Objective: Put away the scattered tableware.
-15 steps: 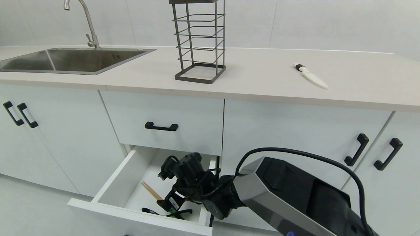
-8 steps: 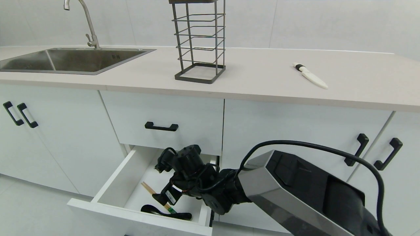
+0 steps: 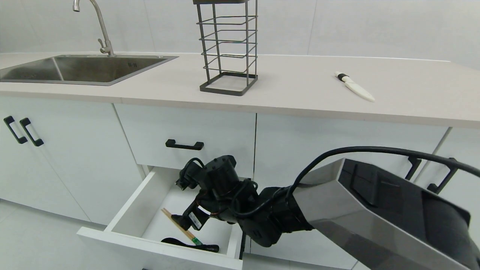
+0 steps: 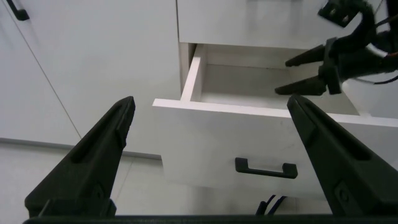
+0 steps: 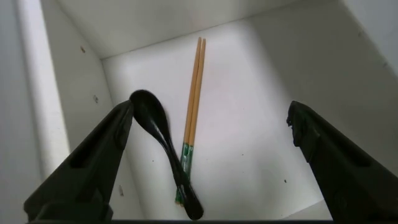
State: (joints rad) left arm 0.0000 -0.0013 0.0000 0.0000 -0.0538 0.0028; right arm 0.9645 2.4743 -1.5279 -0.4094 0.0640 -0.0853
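White drawer [image 3: 129, 202], the lower of two below the table [image 3: 300, 93], stands pulled out.

Stowed: one black spoon [image 3: 187, 244] and one pair of wooden chopsticks [image 3: 180, 228] lie on the drawer floor. In the right wrist view the spoon [image 5: 163, 146] and chopsticks [image 5: 194, 93] lie side by side, and the spoon's handle appears to cross or touch the green-tipped ends of the sticks. Both rest flat on the drawer floor [image 5: 267, 118], so I count them as put away.

Outstanding: one white knife [image 3: 354, 86] with a dark band at the handle lies on the table, well to the right of the wire rack [image 3: 228, 48] and well apart from the drawer. I judge it the one scattered piece left. The drawer would then need closing.

Right end effector [image 3: 185, 222] hangs over the drawer interior; in its own view [image 5: 209, 106] the fingers are spread wide with nothing between them. The left wrist view [image 4: 292, 74] confirms the gap.

Left end effector [image 4: 209, 99] sits outside the drawer front [image 4: 205, 143], its fingers likewise spread and empty.

Assessment: roughly two thirds done, judging by the items visible. A sink [image 3: 93, 69] is set in the table's left end.
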